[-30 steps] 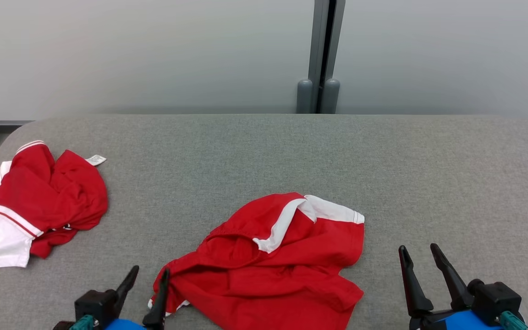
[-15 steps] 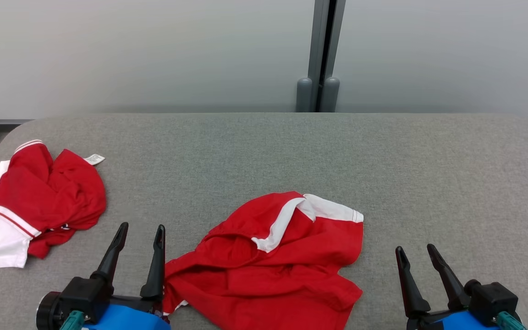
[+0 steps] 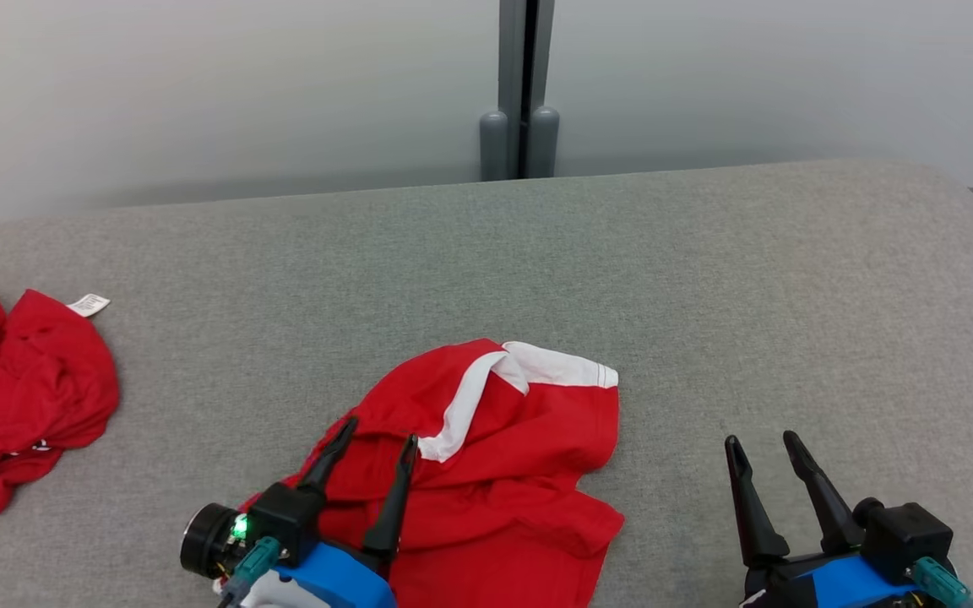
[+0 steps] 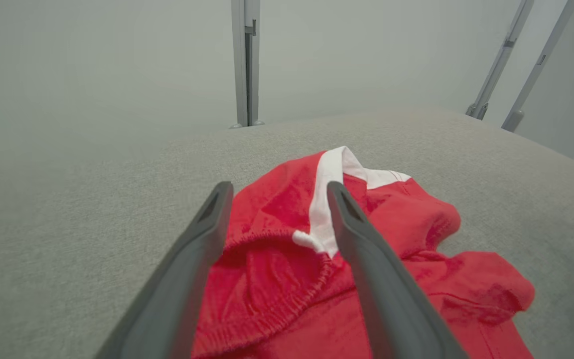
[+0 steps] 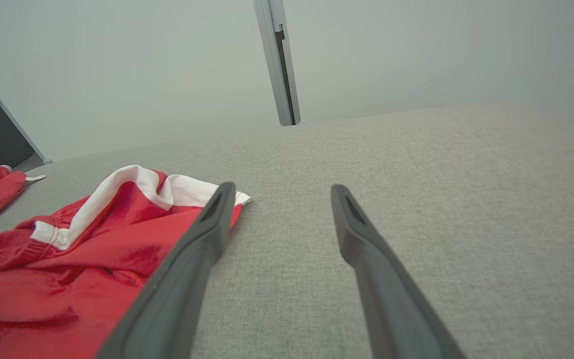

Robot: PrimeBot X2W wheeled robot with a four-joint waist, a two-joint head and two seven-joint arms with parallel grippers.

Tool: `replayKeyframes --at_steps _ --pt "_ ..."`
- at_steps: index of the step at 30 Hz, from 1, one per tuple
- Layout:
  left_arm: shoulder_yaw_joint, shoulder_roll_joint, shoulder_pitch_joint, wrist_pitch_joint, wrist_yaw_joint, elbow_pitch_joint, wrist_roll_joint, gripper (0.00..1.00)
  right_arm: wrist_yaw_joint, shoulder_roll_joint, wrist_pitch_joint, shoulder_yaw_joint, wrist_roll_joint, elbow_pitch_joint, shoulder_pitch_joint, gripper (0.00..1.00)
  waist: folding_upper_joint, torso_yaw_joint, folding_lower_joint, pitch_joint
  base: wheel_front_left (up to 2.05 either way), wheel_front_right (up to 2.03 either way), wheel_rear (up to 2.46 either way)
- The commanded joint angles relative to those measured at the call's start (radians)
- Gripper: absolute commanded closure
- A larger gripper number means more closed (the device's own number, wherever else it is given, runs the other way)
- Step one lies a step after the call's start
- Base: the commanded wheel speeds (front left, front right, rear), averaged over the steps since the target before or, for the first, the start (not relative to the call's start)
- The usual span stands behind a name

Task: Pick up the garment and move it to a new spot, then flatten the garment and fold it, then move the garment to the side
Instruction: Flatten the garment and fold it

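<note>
I note the left gripper, jaws wide and empty, poised over the garment, far nearer than the right gripper, also wide, standing off the garment's right edge.

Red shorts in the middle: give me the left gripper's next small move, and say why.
Probably lower the left gripper and close on the elastic waistband. In the left wrist view its open fingers frame that bunched edge of the shorts, which lie crumpled and unheld on the grey table.
</note>
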Motion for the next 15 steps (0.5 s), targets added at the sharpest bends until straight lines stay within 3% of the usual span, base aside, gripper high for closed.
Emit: replayKeyframes --at_steps 1,15 --pt "-0.016 -0.004 -0.025 -0.002 -0.006 0.035 0.009 0.00 0.000 -0.002 -0.003 -0.003 0.004 -0.001 -0.014 0.00 0.0000 -0.011 0.0000 0.006 0.00 0.00 0.00" --pt "-0.114 -0.040 -0.141 0.010 -0.022 0.273 -0.009 0.00 0.000 -0.003 -0.003 -0.003 0.012 -0.004 -0.045 0.00 0.0000 -0.070 0.0000 0.054 0.00 0.00 0.00"
